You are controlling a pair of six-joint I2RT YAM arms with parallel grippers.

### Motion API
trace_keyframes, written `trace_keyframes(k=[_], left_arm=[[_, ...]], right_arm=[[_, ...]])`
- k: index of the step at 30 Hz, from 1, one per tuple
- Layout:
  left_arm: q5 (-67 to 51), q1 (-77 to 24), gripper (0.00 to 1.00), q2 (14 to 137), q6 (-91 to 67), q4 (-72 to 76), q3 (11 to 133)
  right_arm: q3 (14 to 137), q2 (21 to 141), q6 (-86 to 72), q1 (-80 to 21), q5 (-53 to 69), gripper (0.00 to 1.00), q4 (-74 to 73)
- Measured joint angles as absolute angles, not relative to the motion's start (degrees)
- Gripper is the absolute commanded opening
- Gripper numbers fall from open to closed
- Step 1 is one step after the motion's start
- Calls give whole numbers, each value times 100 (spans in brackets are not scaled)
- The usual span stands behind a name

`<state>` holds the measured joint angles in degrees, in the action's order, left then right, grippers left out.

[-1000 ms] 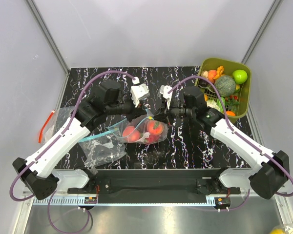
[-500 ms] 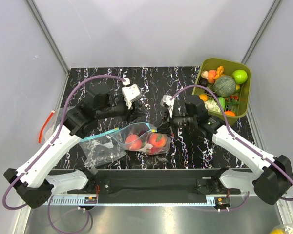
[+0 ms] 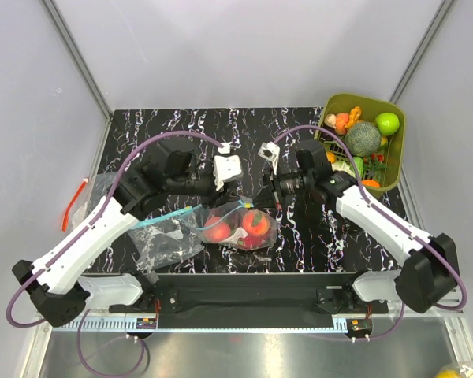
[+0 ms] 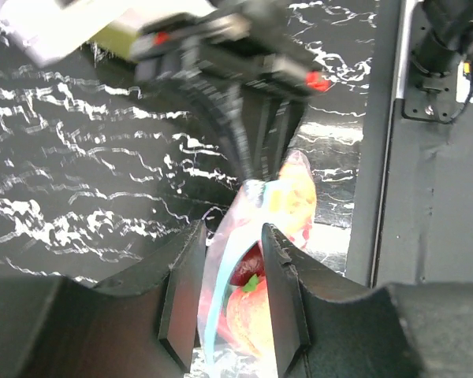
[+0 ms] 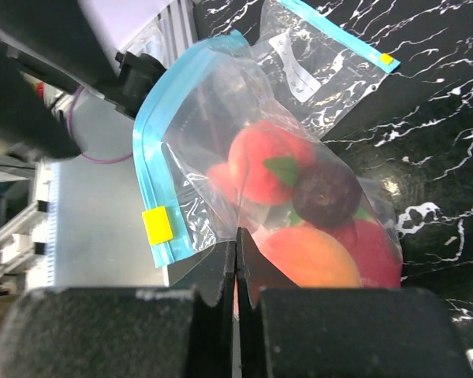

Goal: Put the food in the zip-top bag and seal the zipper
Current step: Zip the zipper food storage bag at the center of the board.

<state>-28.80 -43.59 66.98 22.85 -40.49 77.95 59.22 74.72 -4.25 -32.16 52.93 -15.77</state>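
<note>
The zip-top bag (image 3: 238,228) lies near the table's front middle with red, peach and dark toy fruits (image 3: 255,223) inside. In the right wrist view the bag (image 5: 213,118) shows its blue-green zipper (image 5: 152,165) with a yellow tab, and the food (image 5: 311,256) behind the plastic. My right gripper (image 5: 236,236) is shut on a fold of the bag's plastic; it sits at the bag's right top (image 3: 266,197). My left gripper (image 4: 231,236) is open, its fingers (image 4: 280,291) standing either side of the bag's mouth strip (image 4: 219,295); it sits at the bag's left top (image 3: 221,198).
An olive-green tub (image 3: 399,138) with more toy food stands at the back right. A second crumpled clear bag (image 3: 164,242) lies front left. An orange-red strip (image 3: 69,206) lies off the table's left edge. The dark rail (image 3: 244,287) runs along the front edge.
My left gripper, which had drawn back up and left, has come back down over the bag's mouth. The right arm shifted slightly toward the table's front, still holding the bag.
</note>
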Motion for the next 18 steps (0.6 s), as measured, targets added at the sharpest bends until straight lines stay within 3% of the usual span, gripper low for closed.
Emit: trace_keyframes(k=[5, 7, 9, 18], left_arm=[[-2923, -4661, 38, 6685, 2731, -4278, 7975], [-2899, -4783, 28, 6698, 2877, -4429, 7977], [-2845, -4853, 25, 6744, 3028, -4565, 7983], [-2202, -5236, 39, 7087, 3636, -4757, 8023]], right_arm=[[6152, 7734, -578, -3181, 5474, 0, -1706], [6152, 7741, -633, -3179, 5505, 0, -1717], [6152, 7745, -683, -3177, 5524, 0, -1719], [6152, 7769, -856, -3170, 5610, 0, -1702]])
